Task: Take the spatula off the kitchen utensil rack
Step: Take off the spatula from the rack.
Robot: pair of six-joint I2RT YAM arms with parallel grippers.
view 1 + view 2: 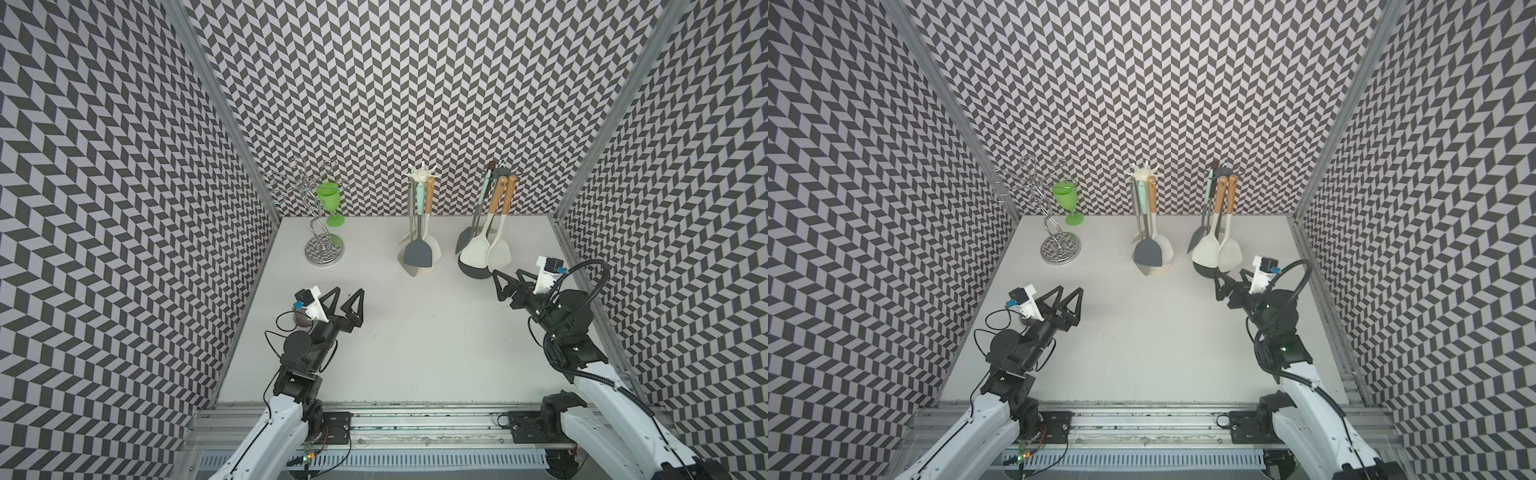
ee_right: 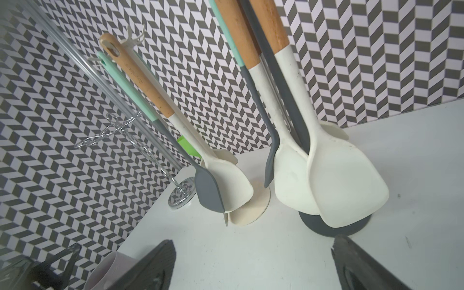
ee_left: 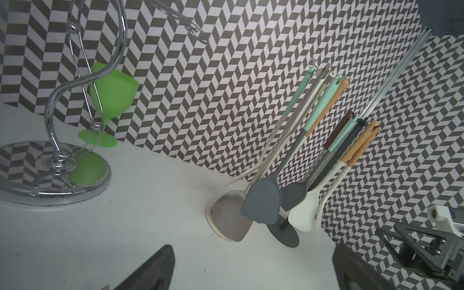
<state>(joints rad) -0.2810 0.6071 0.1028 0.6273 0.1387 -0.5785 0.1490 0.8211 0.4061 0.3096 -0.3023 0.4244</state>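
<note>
Two utensil racks stand at the back of the table in both top views. The cream rack (image 1: 417, 271) carries a grey spatula (image 1: 417, 253) (image 3: 261, 203) with a mint handle, among other utensils. The dark grey rack (image 1: 473, 271) (image 2: 334, 229) carries a cream spatula (image 1: 498, 251) (image 2: 344, 185) with a wooden handle, beside another cream spatula (image 1: 476, 251). My right gripper (image 1: 507, 275) (image 2: 253, 261) stands open just in front of the dark rack's base, with nothing between its fingers. Over the table's left middle my left gripper (image 1: 348, 293) (image 3: 253, 266) is open and empty, well short of the cream rack.
A chrome glass stand (image 1: 324, 253) sits at the back left with a green goblet (image 1: 330, 199) behind it. A greyish cup (image 2: 105, 268) stands under the left wrist. Patterned walls close in the left, right and back sides.
</note>
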